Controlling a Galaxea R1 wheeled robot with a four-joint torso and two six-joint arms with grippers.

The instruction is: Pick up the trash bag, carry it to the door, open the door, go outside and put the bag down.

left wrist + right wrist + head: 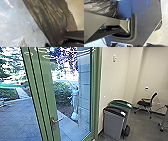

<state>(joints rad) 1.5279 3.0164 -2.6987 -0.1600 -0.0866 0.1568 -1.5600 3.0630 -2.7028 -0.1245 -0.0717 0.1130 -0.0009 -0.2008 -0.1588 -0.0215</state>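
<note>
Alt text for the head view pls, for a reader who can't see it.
A green-framed glass door with a metal lever handle, a paved yard and green shrubs beyond. To its right, by a cream wall, stand a grey bin with a black lid and another with a green lid; a black office chair is farther back.

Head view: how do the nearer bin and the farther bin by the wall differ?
The nearer bin has a black top; the farther bin has a green one. The nearer bin's front shows, while the farther bin is partly hidden behind it. Both are upright.
</note>
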